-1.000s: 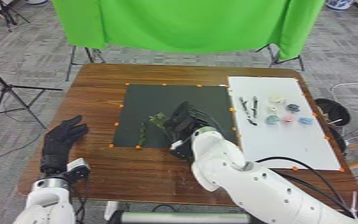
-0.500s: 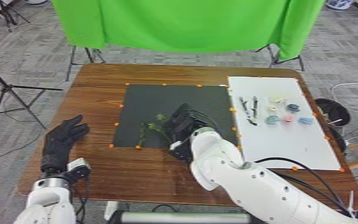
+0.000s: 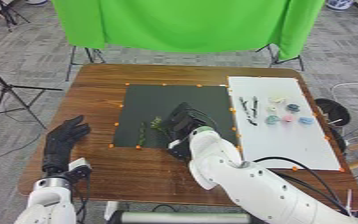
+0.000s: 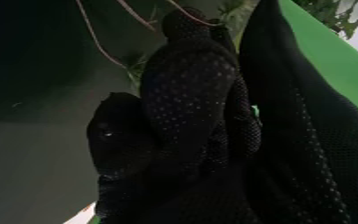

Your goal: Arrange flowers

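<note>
"Greenery seems to be the step in hand. See the right hand (image 3: pixel 187 120), low over the dark sheet (image 3: pixel 171 95), between its middle and its right edge?"

"I do. Its fingers (image 4: pixel 189 75) are curled in, and they look closed on a leafy sprig (image 3: pixel 157 121). Thin stems (image 4: pixel 102 40) cross by the fingertips, so I judge it a pinch on the stem."

"Firm enough?"

"Can't tell from here. That's my worry: a stem so thin could roll between those gloved fingertips, and the leaves would swing round. Let go at a slant, it could land crooked."

"And the other green stem (image 3: pixel 142 134)?"

"It lies near the near edge of the dark sheet, towards the left corner, just beside the sprig. If the hand drifts left while it's low, the leaves could snag it and drag 2 pieces out of place."

"What about the flower heads (image 3: pixel 288 118)?"

"Near the right edge of the white sheet (image 3: pixel 278 142), with 2 slim dark pieces (image 3: pixel 254 107) towards its left edge. Untouched, so most of the arranging is ahead, I'd say."

"The left hand (image 3: pixel 66 132)?"

"Loosely open, nothing in it, over the table (image 3: pixel 113 175) by its left edge. No risk there."
</note>
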### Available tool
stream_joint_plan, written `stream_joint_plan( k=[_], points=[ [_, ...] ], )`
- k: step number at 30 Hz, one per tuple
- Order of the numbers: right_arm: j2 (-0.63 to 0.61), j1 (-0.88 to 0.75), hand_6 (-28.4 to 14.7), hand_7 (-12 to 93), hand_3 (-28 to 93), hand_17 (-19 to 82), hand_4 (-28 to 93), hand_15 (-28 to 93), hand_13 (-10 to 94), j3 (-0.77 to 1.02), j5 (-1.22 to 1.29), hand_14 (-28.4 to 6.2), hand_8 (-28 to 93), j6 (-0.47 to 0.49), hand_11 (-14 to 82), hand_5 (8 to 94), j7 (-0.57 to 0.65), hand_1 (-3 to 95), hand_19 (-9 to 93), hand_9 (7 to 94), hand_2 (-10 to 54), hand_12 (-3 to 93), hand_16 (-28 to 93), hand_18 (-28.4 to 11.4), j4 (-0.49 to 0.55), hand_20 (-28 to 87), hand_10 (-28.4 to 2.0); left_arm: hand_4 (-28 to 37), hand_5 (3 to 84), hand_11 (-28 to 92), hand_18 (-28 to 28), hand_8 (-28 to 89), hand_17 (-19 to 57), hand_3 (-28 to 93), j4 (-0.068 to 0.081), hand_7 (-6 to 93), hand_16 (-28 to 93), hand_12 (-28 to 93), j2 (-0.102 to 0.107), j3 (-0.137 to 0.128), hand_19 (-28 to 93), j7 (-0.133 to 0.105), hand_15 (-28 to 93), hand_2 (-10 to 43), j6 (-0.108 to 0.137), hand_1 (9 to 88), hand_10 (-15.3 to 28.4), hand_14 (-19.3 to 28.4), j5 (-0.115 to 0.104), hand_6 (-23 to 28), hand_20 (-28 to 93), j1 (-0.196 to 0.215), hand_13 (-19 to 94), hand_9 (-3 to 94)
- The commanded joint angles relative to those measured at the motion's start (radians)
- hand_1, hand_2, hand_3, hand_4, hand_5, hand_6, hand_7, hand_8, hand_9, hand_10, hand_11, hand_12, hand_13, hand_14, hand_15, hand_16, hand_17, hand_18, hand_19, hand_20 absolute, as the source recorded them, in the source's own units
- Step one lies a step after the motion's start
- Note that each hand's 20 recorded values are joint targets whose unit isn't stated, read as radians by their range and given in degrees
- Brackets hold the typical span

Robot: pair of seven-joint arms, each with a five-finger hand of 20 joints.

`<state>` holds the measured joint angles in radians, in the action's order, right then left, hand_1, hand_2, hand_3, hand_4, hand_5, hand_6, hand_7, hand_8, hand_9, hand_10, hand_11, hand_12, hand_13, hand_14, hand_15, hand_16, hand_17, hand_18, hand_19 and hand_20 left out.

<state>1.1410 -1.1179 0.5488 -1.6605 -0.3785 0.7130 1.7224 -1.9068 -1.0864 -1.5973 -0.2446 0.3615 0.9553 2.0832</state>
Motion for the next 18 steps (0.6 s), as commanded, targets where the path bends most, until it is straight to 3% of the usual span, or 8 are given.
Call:
stream_joint_plan(
  k=[1,18],
  points=[
    [0.007,0.006,-2.7,19,60,73,-10,51,94,0.005,0.002,-3.1,7,-0.002,15.0,71.4,-0.004,49.5,88,83.5,-7.7,13.6,22,-6.3,0.003,32,-14.0,-28.3,50.8,22,10.1,-8,11.7,70,0.003,13.4,-3,10,-0.003,0.004,9,0.011,23,24.9,-0.011,22.3,13.5,15.9,0.005,3.2,19,0.006,43,52.0],
    [-0.007,-0.016,-0.3,16,64,72,-10,50,94,0.037,0.018,-3.4,4,-0.013,15.0,67.5,-0.01,44.7,88,83.7,-8.2,14.3,23,-6.6,0.03,33,-14.8,-28.3,50.7,21,10.3,-8,11.5,70,0.004,13.6,-3,10,-0.001,0.006,9,0.023,23,24.8,-0.023,22.5,13.4,16.1,0.01,3.1,19,0.005,43,52.2]
  ],
)
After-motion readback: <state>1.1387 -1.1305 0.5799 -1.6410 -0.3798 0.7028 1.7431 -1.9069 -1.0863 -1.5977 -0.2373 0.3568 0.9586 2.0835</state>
